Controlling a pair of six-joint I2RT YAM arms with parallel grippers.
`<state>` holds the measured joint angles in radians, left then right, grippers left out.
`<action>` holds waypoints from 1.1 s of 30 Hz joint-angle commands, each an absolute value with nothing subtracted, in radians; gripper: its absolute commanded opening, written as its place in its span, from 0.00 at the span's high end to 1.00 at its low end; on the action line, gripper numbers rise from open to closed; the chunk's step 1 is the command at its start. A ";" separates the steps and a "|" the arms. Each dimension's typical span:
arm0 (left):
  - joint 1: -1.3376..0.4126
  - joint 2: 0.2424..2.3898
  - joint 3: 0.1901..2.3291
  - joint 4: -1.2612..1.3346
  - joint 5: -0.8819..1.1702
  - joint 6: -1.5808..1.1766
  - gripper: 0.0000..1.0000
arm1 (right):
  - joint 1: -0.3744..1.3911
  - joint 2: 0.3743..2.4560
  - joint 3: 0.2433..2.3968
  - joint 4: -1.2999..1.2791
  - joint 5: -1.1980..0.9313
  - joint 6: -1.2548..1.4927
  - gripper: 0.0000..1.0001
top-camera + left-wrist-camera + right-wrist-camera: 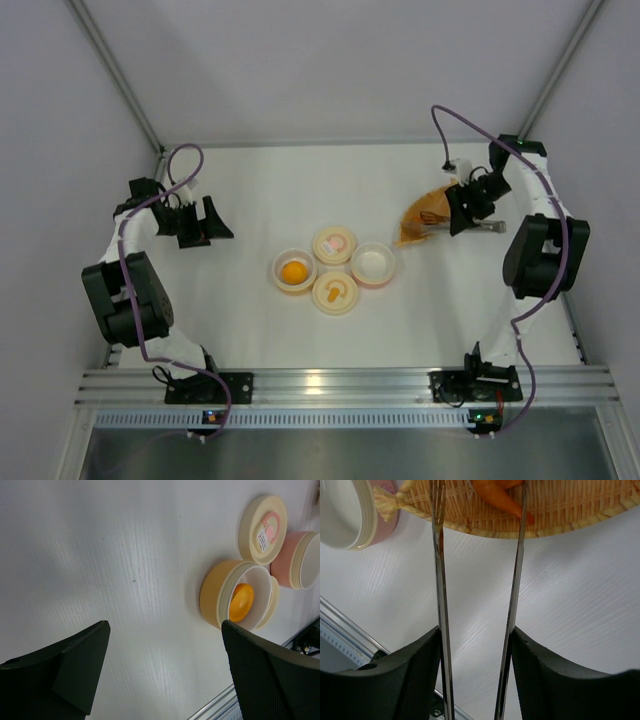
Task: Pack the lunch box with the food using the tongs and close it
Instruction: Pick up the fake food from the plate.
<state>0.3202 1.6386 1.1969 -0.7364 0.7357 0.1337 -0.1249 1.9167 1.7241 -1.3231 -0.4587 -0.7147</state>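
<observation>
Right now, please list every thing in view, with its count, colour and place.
yellow tub: 1, yellow-orange, table centre, open
pink tub: 1, pink, right of it, empty
lids: 2, cream, between the tubs, off
ball: 1, orange, in yellow tub
woven dish: 1, tan-orange, far right
wedge: 1, orange, on woven dish
tongs: 1, silver, tips over dish
left gripper: 1, black, left, open, empty
right gripper: 1, black, right, shut on tongs

The overhead camera, fixed high behind the near edge, takes in the whole white table (260, 180). The left wrist camera skims low across it towards the yellow tub (215, 592) and pink tub (287, 562). The right wrist camera peers close along the tongs (440, 580) at a woven dish (570, 505), sharing the pink tub with both other views.
</observation>
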 commanded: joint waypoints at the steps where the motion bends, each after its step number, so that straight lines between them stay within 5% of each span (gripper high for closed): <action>1: 0.321 1.637 1.198 -0.729 0.746 0.152 0.02 | -0.081 1.930 1.775 -1.422 -0.448 -0.726 0.46; 9: 0.322 1.631 1.190 -0.724 0.736 0.155 0.02 | -0.074 1.941 1.783 -1.428 -0.414 -0.729 0.51; 21: 0.322 1.634 1.197 -0.721 0.746 0.149 0.02 | -0.095 1.893 1.812 -1.457 -0.460 -0.712 0.88; 33: 0.322 1.631 1.200 -0.719 0.753 0.144 0.02 | -0.126 1.885 1.917 -1.503 -0.540 -0.692 0.92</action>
